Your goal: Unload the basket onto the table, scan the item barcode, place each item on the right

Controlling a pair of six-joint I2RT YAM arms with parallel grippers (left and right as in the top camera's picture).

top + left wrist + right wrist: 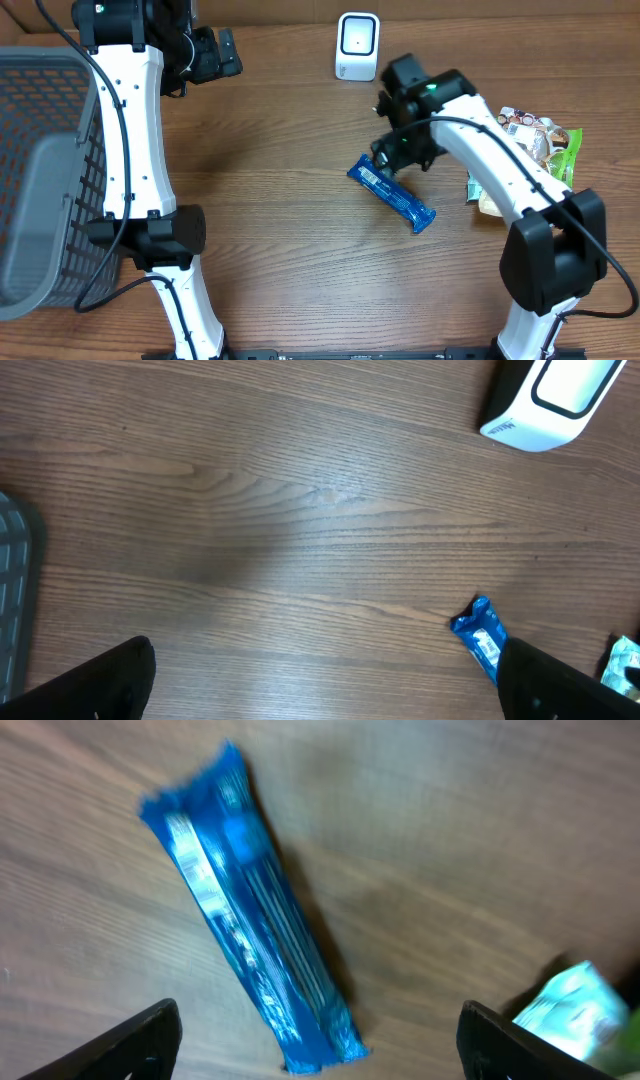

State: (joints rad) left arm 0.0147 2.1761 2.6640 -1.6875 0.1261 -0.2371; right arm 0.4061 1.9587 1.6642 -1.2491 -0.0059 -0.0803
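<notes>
Blue bar (391, 193) was found lying flat on the counter (290, 130), slanted, right of middle, free of any grip. Scanner (357, 46) was noted at the far edge, well apart from the bar. Right pincer (402, 150) was seen poised just above the bar's upper end, spread wide, with nothing in it. In the wrist view the bar lay on the wood ahead of it, not between the jaws. Left pincer (208, 55) was held at the far left, also wide and empty. Basket (40, 170) was noted at the left edge. Packets (530, 140) were heaped at the right, near the bar but apart from it.

Handling, as judged:
- The bar was taken to be light, in a glossy film wrapper, likely slippery and easily crinkled.
- The contents were thought firm enough to keep it straight, though breakage under a hard squeeze could not be ruled out.
- The crimped ends were reckoned too thin for a sure hold.
- A grip across the narrow width, near mid-length, was judged best, so that the bar would not tip or swing.

A pale patch was seen near the upper end. Whether it was the barcode could not be told, the wrist view being blurred. That patch was best left uncovered.
</notes>
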